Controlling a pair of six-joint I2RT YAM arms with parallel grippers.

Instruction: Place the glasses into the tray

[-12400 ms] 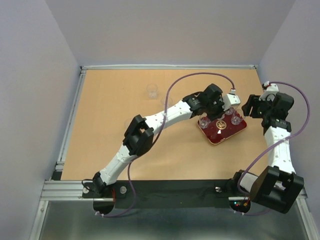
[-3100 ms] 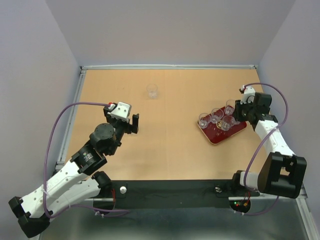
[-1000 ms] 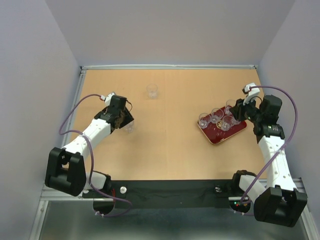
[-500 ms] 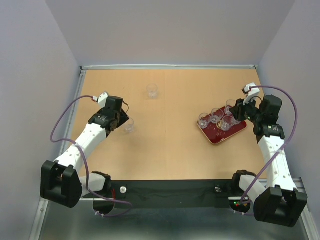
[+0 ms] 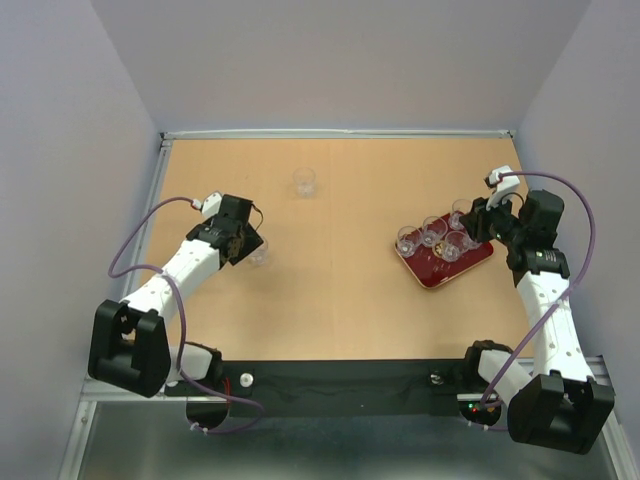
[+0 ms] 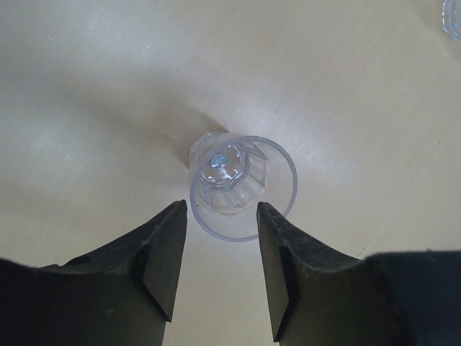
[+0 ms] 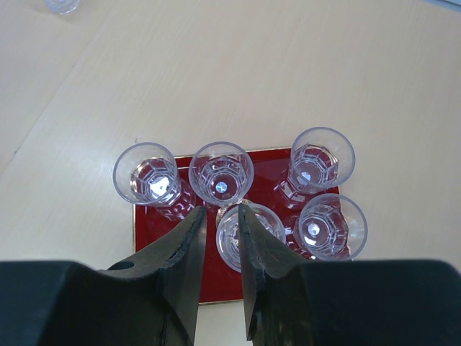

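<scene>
The dark red tray point(image 5: 440, 278) lies at the right and holds several clear glasses point(image 5: 433, 232). One loose glass point(image 5: 259, 253) stands on the table at the left. My left gripper point(image 5: 247, 243) is open right beside it. In the left wrist view this glass point(image 6: 243, 186) stands upright just ahead of my left gripper point(image 6: 222, 210), its near rim at the tips. Another loose glass point(image 5: 304, 181) stands at the back. My right gripper point(image 5: 479, 225) hovers over the tray's far right side. In the right wrist view my right gripper point(image 7: 220, 213) is narrowly open and empty above the tray point(image 7: 220, 277).
The second loose glass shows at the top right corner of the left wrist view point(image 6: 454, 14) and at the top left of the right wrist view point(image 7: 61, 6). A metal rail point(image 5: 145, 235) borders the table's left side.
Since 12 seconds ago my left arm has left the tray and swung to the loose glass at the left. In the last half second its gripper edged closer to that glass. The right arm is still.
</scene>
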